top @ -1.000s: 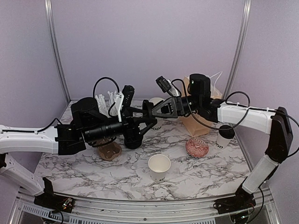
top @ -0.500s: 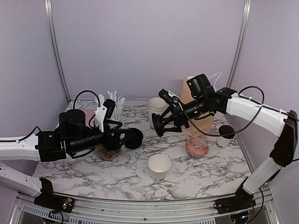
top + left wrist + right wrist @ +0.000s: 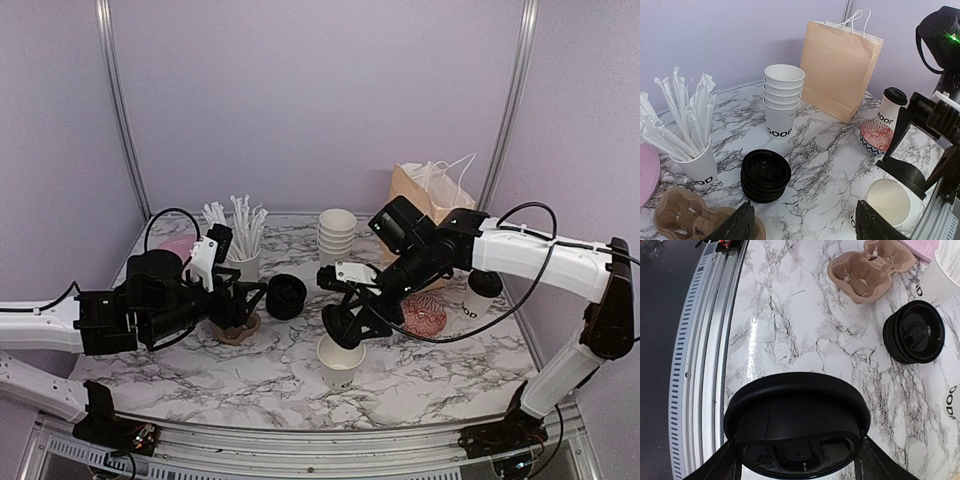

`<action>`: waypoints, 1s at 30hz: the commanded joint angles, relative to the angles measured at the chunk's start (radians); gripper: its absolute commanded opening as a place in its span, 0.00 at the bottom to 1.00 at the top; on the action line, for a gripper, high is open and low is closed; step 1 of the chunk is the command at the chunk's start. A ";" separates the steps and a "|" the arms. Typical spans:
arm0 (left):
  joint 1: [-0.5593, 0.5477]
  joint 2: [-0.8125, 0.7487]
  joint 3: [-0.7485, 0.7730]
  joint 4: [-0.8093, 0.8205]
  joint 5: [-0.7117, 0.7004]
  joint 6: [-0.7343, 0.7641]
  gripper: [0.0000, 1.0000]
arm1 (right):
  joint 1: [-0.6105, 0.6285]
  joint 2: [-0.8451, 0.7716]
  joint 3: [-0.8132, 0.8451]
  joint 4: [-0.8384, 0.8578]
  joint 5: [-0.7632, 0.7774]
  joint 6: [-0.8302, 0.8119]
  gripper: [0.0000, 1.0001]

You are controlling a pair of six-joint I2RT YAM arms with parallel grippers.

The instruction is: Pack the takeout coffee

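My right gripper (image 3: 350, 320) is shut on a black lid (image 3: 340, 330), holding it just over a lidless white paper cup (image 3: 341, 362) near the table's front. In the right wrist view the lid (image 3: 797, 415) fills the space between the fingers of the right gripper (image 3: 797, 452) and hides the cup. One takeout coffee (image 3: 482, 292) with a black lid stands at the right, next to the brown bag (image 3: 428, 192). My left gripper (image 3: 245, 300) is open and empty by the cardboard carrier; in its own view, the left gripper (image 3: 807, 227) frames bare marble, with the open cup (image 3: 888, 202) and lidded coffee (image 3: 892, 107) ahead.
A stack of black lids (image 3: 287, 296) sits mid-table, beside a cardboard cup carrier (image 3: 236, 325). Behind stand a stack of lidless cups (image 3: 337, 235), a cup of wrapped straws (image 3: 240, 248) and a pink plate (image 3: 176, 246). A red patterned bowl (image 3: 422, 316) lies near the lidded coffee.
The two grippers were close together mid-table and have parted. My left arm drew back left and its jaws widened. My right arm came down and forward with the lid, over the open cup.
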 commanded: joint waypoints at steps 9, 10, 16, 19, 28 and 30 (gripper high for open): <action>0.002 -0.046 -0.029 0.045 -0.023 -0.013 0.70 | 0.038 0.056 0.016 -0.074 0.119 -0.047 0.67; 0.002 -0.045 -0.029 0.045 -0.023 -0.012 0.70 | 0.040 0.056 0.018 -0.078 0.120 -0.049 0.67; 0.002 -0.033 -0.025 0.048 -0.018 -0.011 0.70 | 0.040 0.052 0.055 -0.116 0.113 -0.048 0.66; 0.002 -0.025 -0.021 0.048 -0.015 -0.010 0.70 | 0.042 0.046 0.085 -0.140 0.098 -0.045 0.66; 0.002 -0.021 -0.020 0.048 -0.011 -0.011 0.70 | 0.041 0.054 0.084 -0.151 0.103 -0.046 0.67; 0.002 -0.020 -0.022 0.048 -0.009 -0.013 0.70 | 0.043 0.061 0.078 -0.145 0.098 -0.046 0.66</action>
